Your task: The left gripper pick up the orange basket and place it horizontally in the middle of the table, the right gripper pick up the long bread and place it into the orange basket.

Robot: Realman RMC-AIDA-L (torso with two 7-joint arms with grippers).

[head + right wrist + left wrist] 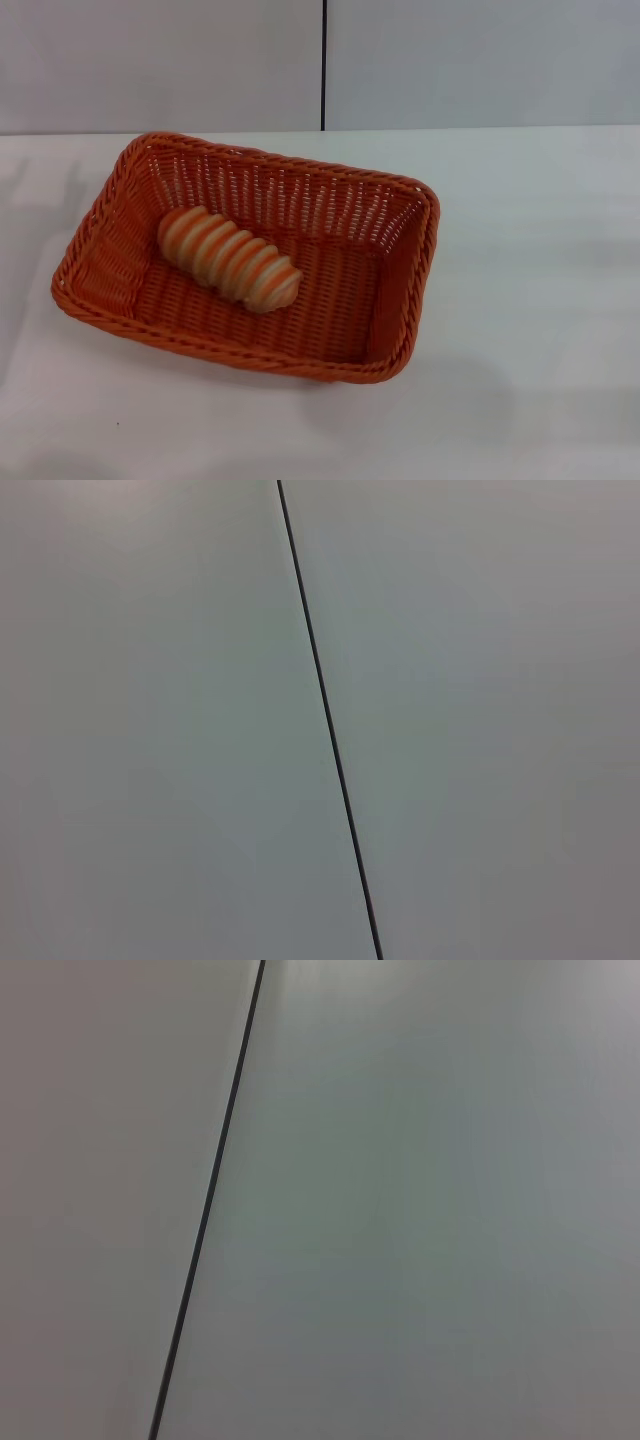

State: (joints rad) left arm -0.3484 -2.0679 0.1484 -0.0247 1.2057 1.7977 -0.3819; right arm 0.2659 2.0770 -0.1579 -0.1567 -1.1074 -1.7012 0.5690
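Nearest to me, the front braided rim of the orange basket (pixel 240 357) lies low in the head view, resting on the white table (pixel 530 300). Neither of my grippers shows anywhere: the head view holds no arm at all, and both wrist views face only a pale grey wall (pixel 420 1210) crossed by a thin dark seam (pixel 205 1220). So whether my left fingers or my right fingers are spread or closed, I cannot tell, though neither hand is holding anything; nothing of the task is in reach of either wrist view.

Outward from that, the long bread (pixel 228 258) lies inside the basket, on its woven floor, slanting from the far left corner toward the centre, nearer the left wall than the right. The basket sits roughly mid-table, a little left of centre, its long side running across my view though turned somewhat.

As I judge it, both halves of the job look done: basket set down lengthwise, bread dropped in. At most what remains is keeping my arms drawn away.

No brand, label or writing shows on the basket, the bread, the table or the wall.
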